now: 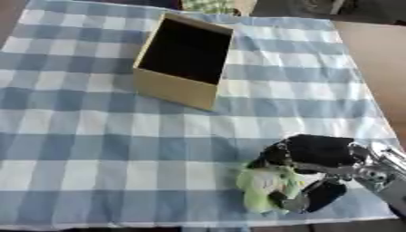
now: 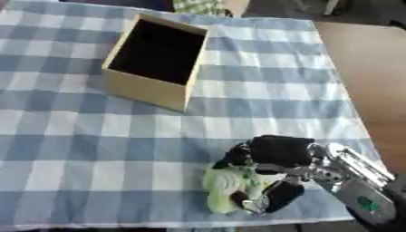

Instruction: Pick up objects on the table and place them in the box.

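Note:
A pale green soft toy (image 1: 268,185) lies near the front edge of the blue-and-white checked cloth (image 1: 95,136). My right hand (image 1: 317,156) comes in from the lower right and sits over it, fingers and thumb curled round the toy's right side. The open tan box (image 1: 184,61) with a dark inside stands at the back centre, well away from the hand. My left hand shows in neither view.
The bare brown table (image 2: 373,81) runs along the right of the cloth. A patch of green checked fabric (image 1: 208,5) lies beyond the box at the far edge. The cloth's front edge is just below the toy.

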